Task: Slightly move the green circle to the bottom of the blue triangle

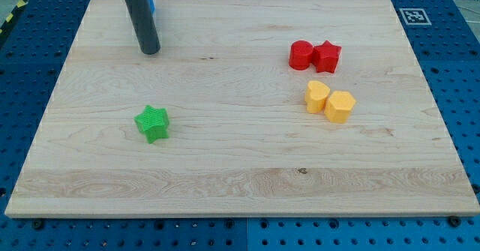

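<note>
Rod only, no gripper: our tip (150, 51) rested top-left beside a blue block (151, 1), holding nothing. No green circle showed, only a green star (153, 123); we judged a short, gentle push best.

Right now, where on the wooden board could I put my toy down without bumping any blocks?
The view's bottom of the light wooden board is bare, below the green star block. The middle is bare too, between that star and the red and yellow pairs. Those pairs crowd the view's right. My tip stands top left, hiding something blue.
</note>
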Tool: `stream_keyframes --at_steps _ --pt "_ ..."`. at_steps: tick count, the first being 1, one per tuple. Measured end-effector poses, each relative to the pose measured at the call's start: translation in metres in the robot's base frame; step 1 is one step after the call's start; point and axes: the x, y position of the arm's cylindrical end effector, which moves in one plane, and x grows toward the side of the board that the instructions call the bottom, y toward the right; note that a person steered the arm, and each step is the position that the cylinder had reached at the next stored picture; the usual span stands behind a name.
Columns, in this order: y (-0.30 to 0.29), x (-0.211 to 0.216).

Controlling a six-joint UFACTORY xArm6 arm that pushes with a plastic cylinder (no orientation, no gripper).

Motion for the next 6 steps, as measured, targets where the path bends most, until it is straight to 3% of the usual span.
stream_keyframes --at_steps 5,6 --pt "0.035 -0.035" --pt "0.007 -0.040"
